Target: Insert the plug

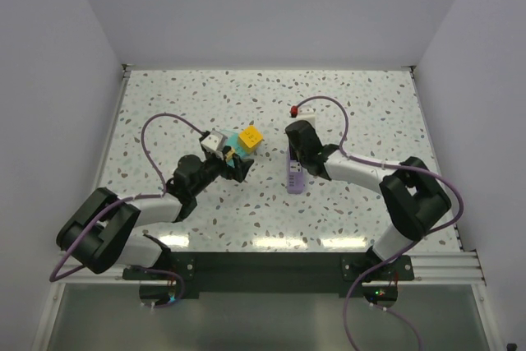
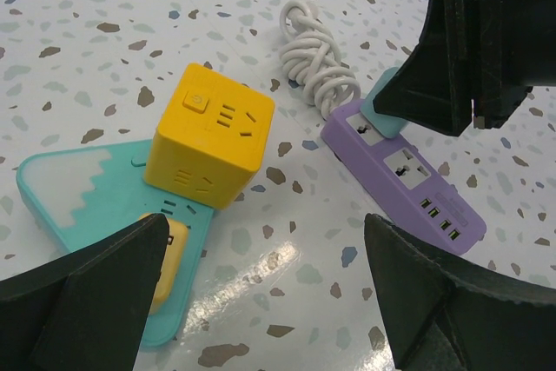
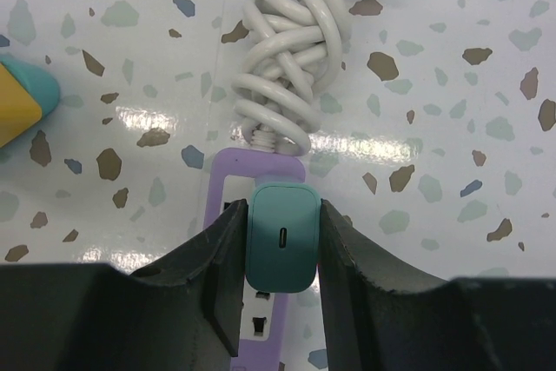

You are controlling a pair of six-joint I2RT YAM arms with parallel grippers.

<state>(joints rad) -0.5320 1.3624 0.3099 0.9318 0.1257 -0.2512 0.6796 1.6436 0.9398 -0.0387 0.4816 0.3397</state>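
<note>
**Right arm has the plug sitting on the purple strip**

The speckled table (image 1: 370,104) is the stage, with both arms reaching toward its middle. The left arm (image 1: 107,223) comes in from the near left, the right arm (image 1: 411,195) from the near right.

The left gripper (image 2: 265,225) has its fingers spread wide apart and isn't holding anything. It hangs just beside a teal mountain-shaped socket base (image 2: 87,193), and its left finger overlaps that base in the wrist view, though it's hard to say whether they touch. A yellow cube socket (image 2: 213,132) sits on top of the base.

To the right of that pile and apart from it, the purple power strip (image 2: 417,193) lies flat on the table. Its white cord (image 3: 291,67) is bundled in a knot right at the strip's far end.

The right gripper (image 3: 281,213) is clamped on the small teal plug (image 3: 280,249), one finger on each side. The plug is at the cord end of the strip, over the first socket. Whether the prongs are fully seated can't be told from these views.
</note>
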